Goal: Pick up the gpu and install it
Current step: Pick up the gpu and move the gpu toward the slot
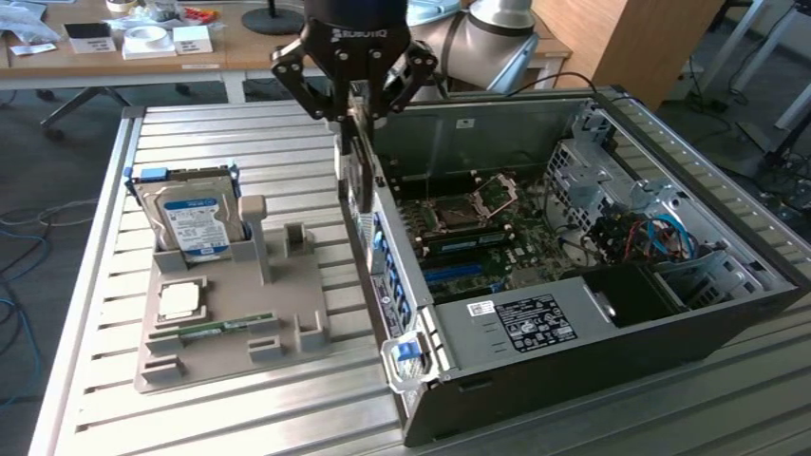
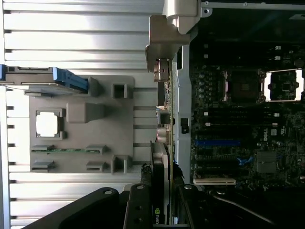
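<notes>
The gpu (image 1: pixel 359 176) hangs edge-on from my gripper (image 1: pixel 357 112), which is shut on its upper edge. It is a thin dark card with a pale metal end bracket (image 2: pixel 167 43). In the exterior view it is lifted above the table, right over the near side wall of the open computer case (image 1: pixel 709 313), at the rim facing the grey holder. In the wrist view the card (image 2: pixel 160 164) runs out from between my fingers (image 2: pixel 138 207), lined up along the case wall. The motherboard (image 2: pixel 238 124) with its blue slot (image 2: pixel 217 142) lies beside it inside the case.
On the exterior view's left, a grey holder (image 1: pixel 285 313) on the slatted metal table carries an upright hard drive (image 1: pixel 190 220), a CPU (image 1: pixel 180 299) and a green RAM stick (image 1: pixel 222 328). Drive cages and cables (image 1: pixel 652 237) crowd the case's far end. A wooden desk (image 1: pixel 190 57) stands behind.
</notes>
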Robot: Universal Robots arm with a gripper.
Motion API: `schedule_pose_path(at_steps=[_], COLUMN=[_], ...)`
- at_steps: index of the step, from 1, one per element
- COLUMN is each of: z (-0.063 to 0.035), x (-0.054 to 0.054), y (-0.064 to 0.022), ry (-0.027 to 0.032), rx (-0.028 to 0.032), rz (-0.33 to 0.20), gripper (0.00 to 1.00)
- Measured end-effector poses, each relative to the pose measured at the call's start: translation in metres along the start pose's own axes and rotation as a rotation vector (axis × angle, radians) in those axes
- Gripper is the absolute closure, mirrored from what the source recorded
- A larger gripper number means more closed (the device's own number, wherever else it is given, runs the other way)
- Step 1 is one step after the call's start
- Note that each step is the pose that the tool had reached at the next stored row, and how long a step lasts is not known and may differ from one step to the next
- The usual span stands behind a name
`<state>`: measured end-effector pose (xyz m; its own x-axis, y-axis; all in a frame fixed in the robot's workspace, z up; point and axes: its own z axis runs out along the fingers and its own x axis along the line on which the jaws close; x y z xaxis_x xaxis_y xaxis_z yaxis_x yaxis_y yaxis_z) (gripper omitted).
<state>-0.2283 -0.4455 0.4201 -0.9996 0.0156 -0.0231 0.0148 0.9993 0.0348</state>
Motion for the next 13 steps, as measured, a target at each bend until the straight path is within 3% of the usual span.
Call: schedule_pose_path(at_steps=[13], z=[0.0014], x=[-0.057], y=[0.0009], ry=[-0.0001], rx=[-0.0017], rz=[0.000], gripper=[0.73])
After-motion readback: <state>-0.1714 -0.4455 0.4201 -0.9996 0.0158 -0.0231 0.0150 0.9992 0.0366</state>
